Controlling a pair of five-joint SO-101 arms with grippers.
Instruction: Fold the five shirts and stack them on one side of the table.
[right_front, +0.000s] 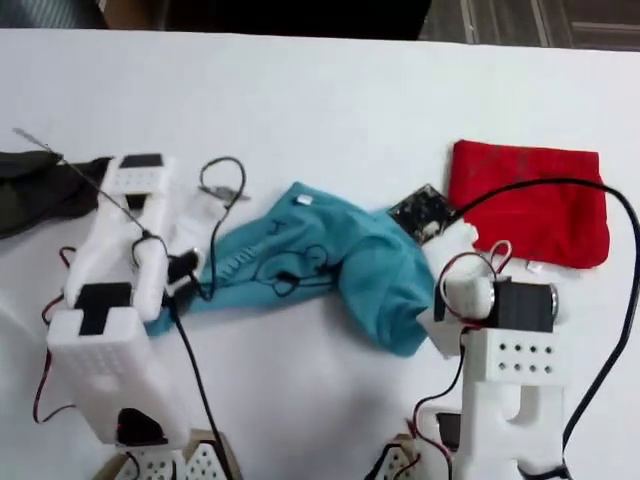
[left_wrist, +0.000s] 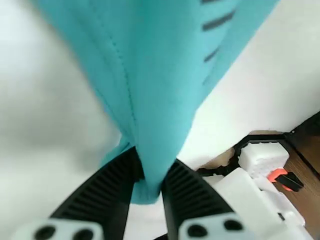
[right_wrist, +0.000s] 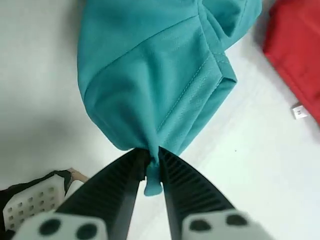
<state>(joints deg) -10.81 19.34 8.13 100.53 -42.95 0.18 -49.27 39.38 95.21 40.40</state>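
A teal shirt (right_front: 330, 265) with dark line print lies crumpled across the middle of the white table (right_front: 320, 90). My left gripper (left_wrist: 150, 182) is shut on a bunched edge of the teal shirt (left_wrist: 150, 75); in the high view that arm (right_front: 120, 290) stands at the shirt's left end. My right gripper (right_wrist: 152, 167) is shut on a pinched fold of the teal shirt (right_wrist: 155, 80), at its right end beside the right arm (right_front: 500, 320). A folded red shirt (right_front: 530, 205) lies at the right side of the table, and its edge (right_wrist: 295, 55) shows in the right wrist view.
A dark garment (right_front: 40, 190) lies at the table's left edge. The small black circuit board of the right arm's wrist camera shows between the teal and red shirts. Black and red cables (right_front: 190, 370) trail over the table near both arm bases.
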